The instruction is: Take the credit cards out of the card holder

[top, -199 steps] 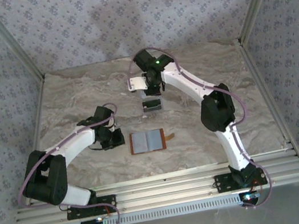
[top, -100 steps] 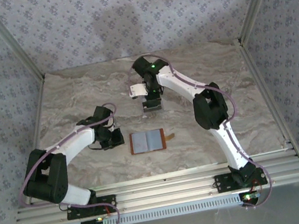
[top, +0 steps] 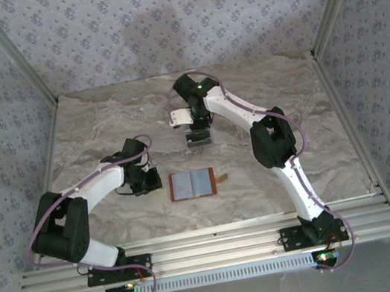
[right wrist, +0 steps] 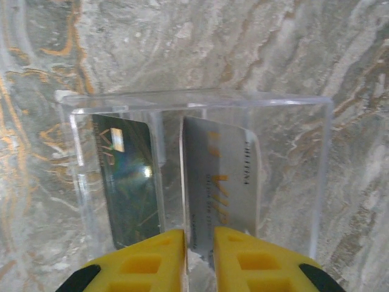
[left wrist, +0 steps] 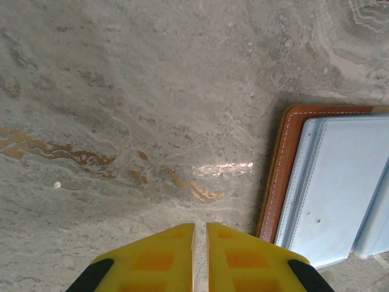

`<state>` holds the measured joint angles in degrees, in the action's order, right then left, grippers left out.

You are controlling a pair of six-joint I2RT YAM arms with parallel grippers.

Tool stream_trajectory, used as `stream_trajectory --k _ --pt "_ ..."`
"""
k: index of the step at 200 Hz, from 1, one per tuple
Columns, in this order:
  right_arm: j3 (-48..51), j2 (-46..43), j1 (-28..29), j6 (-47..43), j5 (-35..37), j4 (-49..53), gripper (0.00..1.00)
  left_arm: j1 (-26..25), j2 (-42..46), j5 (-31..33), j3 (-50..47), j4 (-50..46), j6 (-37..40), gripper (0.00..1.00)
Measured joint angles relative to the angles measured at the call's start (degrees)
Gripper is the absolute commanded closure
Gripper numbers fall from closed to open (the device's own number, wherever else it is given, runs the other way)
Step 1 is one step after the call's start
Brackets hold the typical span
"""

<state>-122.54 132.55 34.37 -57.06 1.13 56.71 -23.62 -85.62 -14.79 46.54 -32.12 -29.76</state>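
Observation:
The card holder point(top: 190, 184) lies open at the table's middle, brown leather with grey-blue lining point(left wrist: 328, 182). No card shows in it. Both credit cards stand in a clear plastic stand point(right wrist: 200, 100): the dark card point(right wrist: 130, 182) in its left slot, the whitish-silver card point(right wrist: 228, 176) in its right slot. My right gripper point(right wrist: 199, 232) hangs over the stand point(top: 199, 140), jaws a little apart, the silver card's near edge showing in the gap, not pinched. My left gripper point(left wrist: 200, 226) is nearly shut and empty, low over bare marble just left of the card holder.
The card holder's strap tab point(top: 221, 178) sticks out on its right side. The marble table point(top: 304, 119) is walled in by patterned panels, with an aluminium rail point(top: 212, 245) along the near edge. The right arm's elbow point(top: 270, 144) stands right of the card holder.
My right gripper came down toward me onto the clear stand, and its jaws have parted slightly round the silver card. The left arm and the card holder have not moved.

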Motion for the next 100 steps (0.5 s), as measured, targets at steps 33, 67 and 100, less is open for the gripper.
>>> stream_trajectory --k 33,67,100 --pt "0.8 -0.3 0.0 -1.3 2.8 -4.6 0.77 0.0 0.0 0.0 0.0 0.0 0.2 0.87" --pt "4.6 -2.7 0.1 -2.5 6.3 -9.7 0.77 0.0 -0.1 -0.9 0.0 0.2 0.4 0.87" --pt "8.8 -7.8 0.3 -1.0 7.1 -13.7 0.77 -0.4 -1.6 -2.4 0.3 0.6 0.9 0.87"
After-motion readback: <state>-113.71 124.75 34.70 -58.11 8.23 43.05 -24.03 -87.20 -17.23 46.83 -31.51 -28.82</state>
